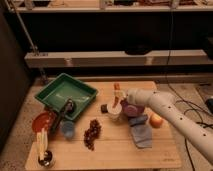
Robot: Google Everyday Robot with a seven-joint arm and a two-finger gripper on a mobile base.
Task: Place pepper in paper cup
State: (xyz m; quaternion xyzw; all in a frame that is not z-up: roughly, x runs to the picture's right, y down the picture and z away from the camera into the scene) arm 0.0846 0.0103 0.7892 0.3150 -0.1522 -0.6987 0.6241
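Note:
The slim orange-red pepper (117, 93) stands upright at the table's middle, its lower end at the rim of the small white paper cup (115, 113). My gripper (120, 103) is at the end of the white arm that reaches in from the right; it sits right at the pepper, just above the cup. I cannot tell whether the pepper's tip is inside the cup or just above it.
A purple bowl (134, 109) is just right of the cup, with an orange fruit (156, 120) and a blue-grey cloth (141, 133) beyond. A small dark block (104, 108), dark grapes (91, 132), a light blue cup (67, 129), a green tray (65, 94) and a red bowl (42, 121) lie to the left.

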